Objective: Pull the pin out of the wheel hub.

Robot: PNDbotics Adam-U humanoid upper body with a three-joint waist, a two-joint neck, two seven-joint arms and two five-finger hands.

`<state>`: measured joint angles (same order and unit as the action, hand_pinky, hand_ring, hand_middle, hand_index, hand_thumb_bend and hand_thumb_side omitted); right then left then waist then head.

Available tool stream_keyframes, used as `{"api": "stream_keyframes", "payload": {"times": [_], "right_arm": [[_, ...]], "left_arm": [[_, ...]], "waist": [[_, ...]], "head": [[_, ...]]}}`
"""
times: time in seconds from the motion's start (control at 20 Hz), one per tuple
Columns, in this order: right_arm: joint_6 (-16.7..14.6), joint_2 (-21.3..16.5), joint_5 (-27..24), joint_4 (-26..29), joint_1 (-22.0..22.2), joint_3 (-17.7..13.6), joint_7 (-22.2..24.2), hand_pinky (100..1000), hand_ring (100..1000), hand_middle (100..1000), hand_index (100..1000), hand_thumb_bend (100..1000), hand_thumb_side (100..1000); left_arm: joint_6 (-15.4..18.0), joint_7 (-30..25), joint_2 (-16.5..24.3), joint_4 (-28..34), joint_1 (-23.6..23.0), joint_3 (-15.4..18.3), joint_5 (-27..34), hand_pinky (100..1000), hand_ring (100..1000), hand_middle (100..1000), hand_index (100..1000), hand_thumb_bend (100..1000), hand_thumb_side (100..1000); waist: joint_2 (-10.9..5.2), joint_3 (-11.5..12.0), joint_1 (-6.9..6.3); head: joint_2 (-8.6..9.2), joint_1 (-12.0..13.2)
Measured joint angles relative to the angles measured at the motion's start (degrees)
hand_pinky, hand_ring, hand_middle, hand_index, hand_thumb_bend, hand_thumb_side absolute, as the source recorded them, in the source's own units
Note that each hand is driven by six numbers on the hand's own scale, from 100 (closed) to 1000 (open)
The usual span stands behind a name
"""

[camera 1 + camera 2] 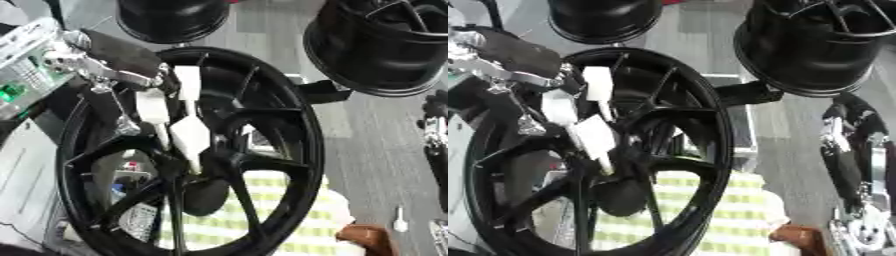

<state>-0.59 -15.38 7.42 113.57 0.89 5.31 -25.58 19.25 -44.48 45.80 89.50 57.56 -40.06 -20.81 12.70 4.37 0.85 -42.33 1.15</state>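
A large black spoked wheel hub (297, 125) fills the middle of both eye views, standing tilted. My left hand (114, 57) comes in from the upper left and reaches inside the rim. Its white-padded fingers (191, 134) slant down along the spokes, and the lowest tip touches the hub's centre (210, 167). I cannot make out the pin; the fingers and spokes hide that spot. My right hand (846, 150), black and silver, hangs at the right edge, apart from the wheel.
Two more black wheels stand behind, one at the top middle (171, 20) and one at the top right (385, 45). A yellow-and-white striped surface (289, 210) shows through the spokes. A brown object (367, 239) lies at the lower right. A grey device (22, 80) sits at the left.
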Motion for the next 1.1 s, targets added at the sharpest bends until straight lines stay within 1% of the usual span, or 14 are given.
{"api": "stream_keyframes", "payload": {"times": [0.05,0.1,0.35,0.5,0.65,0.75,0.85,0.9,1.0,1.05,1.1], "right_arm": [[-0.1,0.0,0.0,0.0,-0.1,0.0,0.0,773,839,781,843,100,662],[-0.1,0.0,0.0,0.0,-0.1,0.0,0.0,773,838,781,843,100,663],[-0.1,0.1,0.0,0.0,-0.1,0.0,0.0,772,838,781,843,100,664],[-0.1,0.1,0.0,0.0,-0.1,0.0,0.1,772,838,780,843,100,664],[-0.1,0.2,0.0,0.0,-0.1,0.0,0.1,772,838,781,843,100,665],[-0.1,0.4,0.0,0.0,-0.1,0.0,0.1,773,838,781,843,100,665],[-0.1,0.5,0.0,0.0,0.0,0.1,0.1,773,838,781,843,100,665],[0.0,0.5,-0.1,0.0,0.0,0.1,0.2,773,838,781,843,100,665],[0.0,0.5,-0.1,0.0,0.0,0.1,0.2,773,838,781,841,100,666],[0.0,0.5,-0.1,0.0,0.0,0.1,0.2,773,838,781,841,100,666],[0.0,0.5,-0.1,0.0,0.1,0.1,0.3,773,838,781,842,100,666]], "left_arm": [[0.0,0.0,0.0,-0.2,0.0,0.0,-0.2,782,766,747,777,327,111],[0.1,0.1,0.0,-0.2,0.0,0.0,-0.5,787,774,756,777,347,100],[0.5,0.5,0.0,-0.3,0.0,0.2,-1.9,784,775,750,773,330,100],[0.7,0.7,0.0,-0.7,0.0,0.5,-2.6,782,776,756,781,368,100],[0.7,0.7,0.0,-0.9,0.0,1.1,-3.0,780,770,745,785,377,100],[0.5,0.5,0.0,-1.1,0.3,1.6,-3.0,769,752,712,786,352,100],[0.1,0.1,-0.1,-1.7,0.6,2.3,-3.0,766,747,708,789,350,118],[-0.2,-0.2,-0.3,-1.9,0.7,2.7,-2.9,762,738,697,795,361,163],[-0.8,-0.8,-0.6,-2.5,0.9,3.3,-2.9,760,735,695,804,375,206],[-1.1,-1.1,-0.6,-2.8,1.0,3.7,-2.9,760,735,695,804,375,206],[-1.3,-1.3,-0.7,-3.0,1.0,4.0,-2.9,759,736,699,801,376,180]], "waist": [[0.0,0.0,0.02],[0.0,0.0,0.03],[0.0,0.0,0.04],[0.0,0.0,0.02],[0.0,0.1,0.03],[0.0,0.1,0.03],[-0.01,0.1,0.1],[-0.01,0.1,0.14],[-0.01,0.1,0.17],[-0.01,0.1,0.15],[-0.01,0.1,0.15]], "head": [[0.01,0.1],[0.01,0.1],[0.02,0.2],[0.03,0.2],[0.03,0.2],[0.04,0.2],[0.05,0.2],[0.05,0.2],[0.06,0.2],[0.06,0.2],[0.06,0.2]]}}
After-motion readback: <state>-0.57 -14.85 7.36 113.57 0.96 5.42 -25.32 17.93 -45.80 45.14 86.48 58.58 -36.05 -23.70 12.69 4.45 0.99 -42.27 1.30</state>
